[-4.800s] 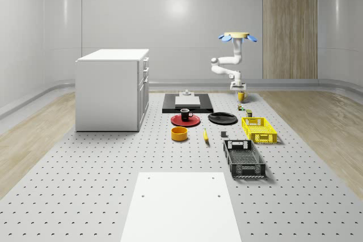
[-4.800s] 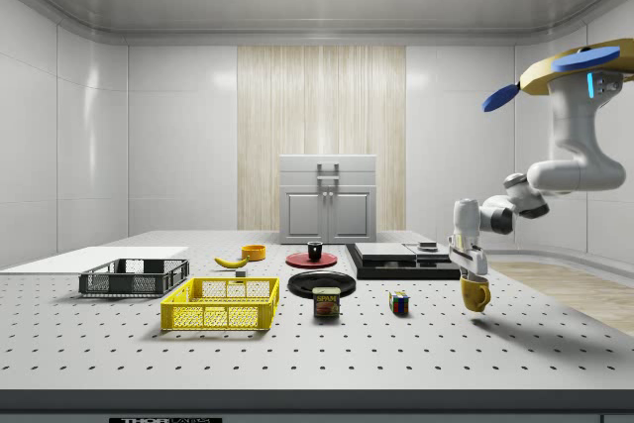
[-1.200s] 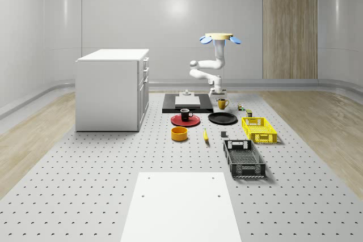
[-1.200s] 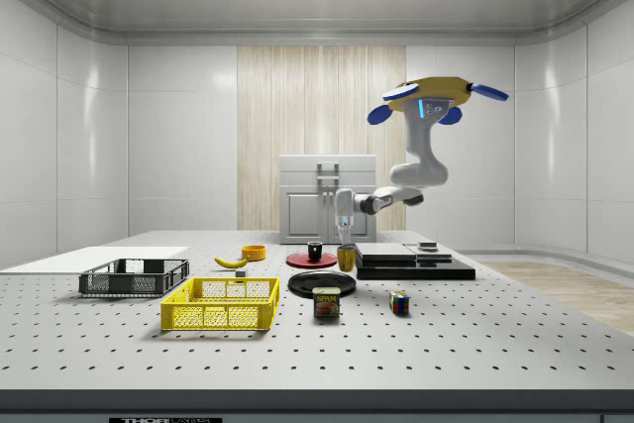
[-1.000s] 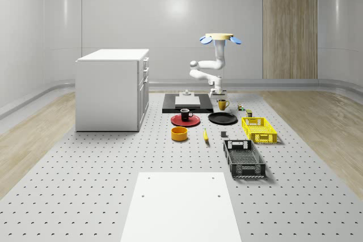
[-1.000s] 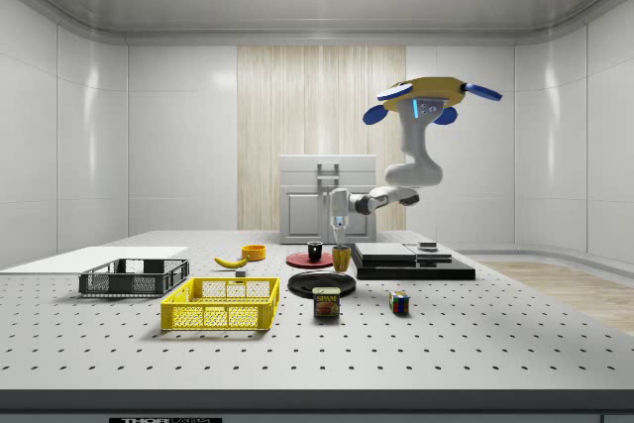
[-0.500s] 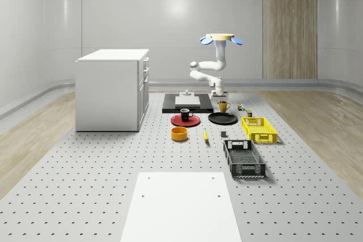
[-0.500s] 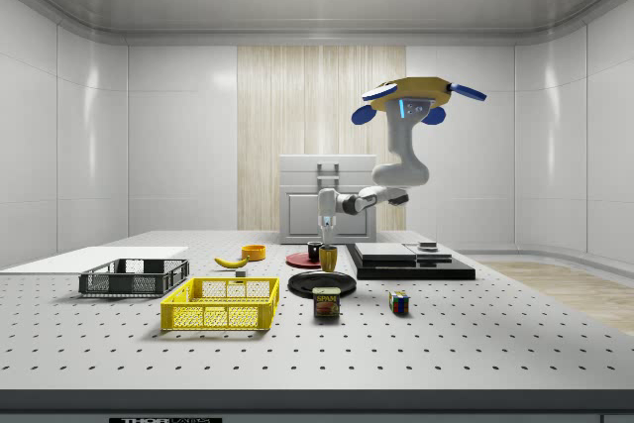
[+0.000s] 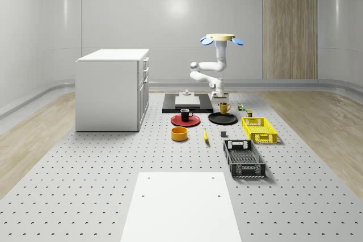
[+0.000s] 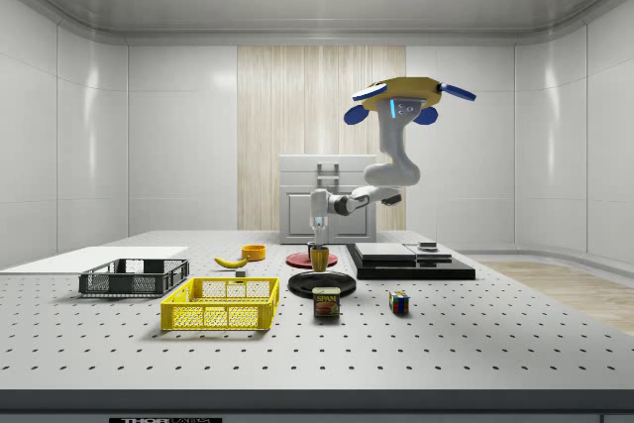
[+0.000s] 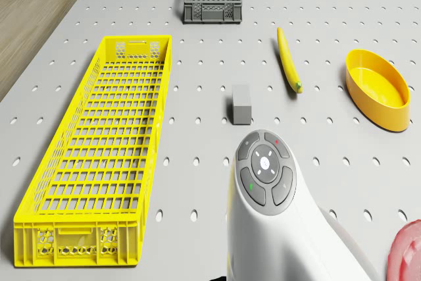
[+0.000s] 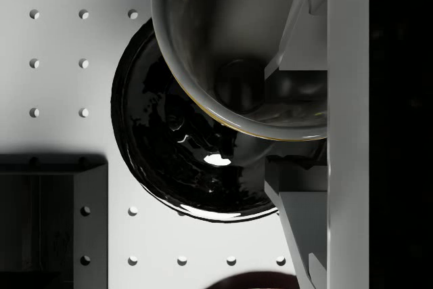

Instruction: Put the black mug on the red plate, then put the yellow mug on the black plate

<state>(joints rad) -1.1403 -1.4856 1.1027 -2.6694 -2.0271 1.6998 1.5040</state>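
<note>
The drone (image 9: 222, 38) hovers above the table behind the black plate (image 9: 222, 119), with its arm reaching down. My gripper (image 9: 220, 100) is shut on the rim of the yellow mug (image 9: 224, 107), which hangs upright just over the black plate. In the side view the gripper (image 10: 319, 241) holds the yellow mug (image 10: 319, 259) a little above the black plate (image 10: 322, 284). In the wrist view, the mug's hollow (image 12: 223, 32) lies over the glossy black plate (image 12: 183, 153), with the gripper (image 12: 291, 130) clamping its wall. The black mug (image 9: 185, 114) stands on the red plate (image 9: 185, 121).
A yellow crate (image 9: 259, 129), grey crate (image 9: 244, 158), yellow bowl (image 9: 179, 134), banana (image 9: 205, 135) and small grey block (image 11: 241, 104) lie nearer the front. A black slab (image 9: 187, 103) and white cabinet (image 9: 112, 89) stand behind and left. A can (image 10: 326, 302) and cube (image 10: 398, 302) sit close by.
Drone and arm carried the yellow mug from the table's far right edge towards the plates. Over the last second it moved a little further over the black plate.
</note>
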